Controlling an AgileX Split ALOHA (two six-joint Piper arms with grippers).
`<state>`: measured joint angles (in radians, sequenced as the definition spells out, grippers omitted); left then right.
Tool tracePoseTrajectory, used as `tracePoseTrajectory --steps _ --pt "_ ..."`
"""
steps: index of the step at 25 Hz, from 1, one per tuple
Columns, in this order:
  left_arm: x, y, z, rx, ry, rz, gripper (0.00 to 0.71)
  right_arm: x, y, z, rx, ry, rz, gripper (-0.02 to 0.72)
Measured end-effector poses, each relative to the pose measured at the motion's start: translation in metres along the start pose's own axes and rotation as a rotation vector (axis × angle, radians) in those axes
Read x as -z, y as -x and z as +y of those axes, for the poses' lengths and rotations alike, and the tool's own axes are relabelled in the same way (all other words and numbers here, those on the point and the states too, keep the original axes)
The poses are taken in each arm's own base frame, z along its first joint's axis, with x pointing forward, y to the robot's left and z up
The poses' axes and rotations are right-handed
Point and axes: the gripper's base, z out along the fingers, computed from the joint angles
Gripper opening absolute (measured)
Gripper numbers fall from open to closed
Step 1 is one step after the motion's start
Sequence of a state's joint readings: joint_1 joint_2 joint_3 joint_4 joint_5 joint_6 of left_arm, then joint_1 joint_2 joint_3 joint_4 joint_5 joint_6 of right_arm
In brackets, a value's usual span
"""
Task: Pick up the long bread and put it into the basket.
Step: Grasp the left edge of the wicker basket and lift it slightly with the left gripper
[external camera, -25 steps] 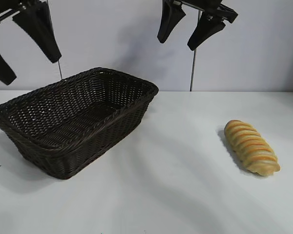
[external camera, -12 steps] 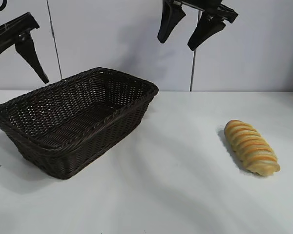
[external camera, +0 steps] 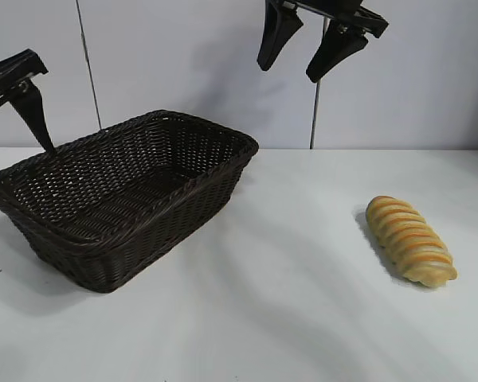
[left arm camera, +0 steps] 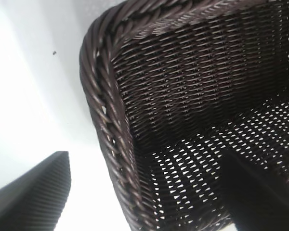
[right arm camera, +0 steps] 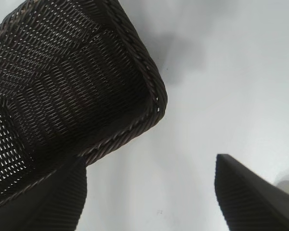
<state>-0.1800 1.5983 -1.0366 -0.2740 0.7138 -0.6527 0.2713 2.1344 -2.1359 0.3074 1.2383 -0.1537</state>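
White tabletop (external camera: 287, 318) fills my view, with the basket (external camera: 223, 187) sitting on its left part, nothing inside it. My right gripper (external camera: 307, 44) hangs high above the basket's far right corner, jaws spread apart. My left gripper (left arm camera: 144, 192) hovers over the basket's left end, fingers parted too. Well apart to the right, the long bread (external camera: 410, 240) lies on the table, ungrasped.

Retreating toward exterior view's left edge: left gripper (external camera: 8, 99), now mostly out of frame. Dropping lower, one finger (external camera: 33, 115) tip nearing far left rim of basket (external camera: 183, 175). Fingers staying spread in left wrist view.
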Motion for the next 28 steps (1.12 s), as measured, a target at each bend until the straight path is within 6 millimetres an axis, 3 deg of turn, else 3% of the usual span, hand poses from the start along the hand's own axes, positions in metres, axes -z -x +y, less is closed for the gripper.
tracePoseTrajectory --steps 7,23,25,28 --pt "-0.003 0.003 -0.001 0.0 -0.013 -0.023 0.605 0.0 0.0 0.0 0.0 0.0 0.001 0.536" --pt "-0.081 0.009 0.013 0.081 0.084 0.062 0.605 0.0 0.0 0.0 0.0 -0.001 0.001 0.536" --pt "-0.082 0.008 0.013 0.094 0.079 0.066 0.587 0.0 0.0 0.0 0.0 -0.001 0.001 0.536" --pt "-0.082 0.008 0.012 0.103 0.075 0.069 0.477 0.0 0.0 0.0 0.0 -0.001 0.001 0.536"
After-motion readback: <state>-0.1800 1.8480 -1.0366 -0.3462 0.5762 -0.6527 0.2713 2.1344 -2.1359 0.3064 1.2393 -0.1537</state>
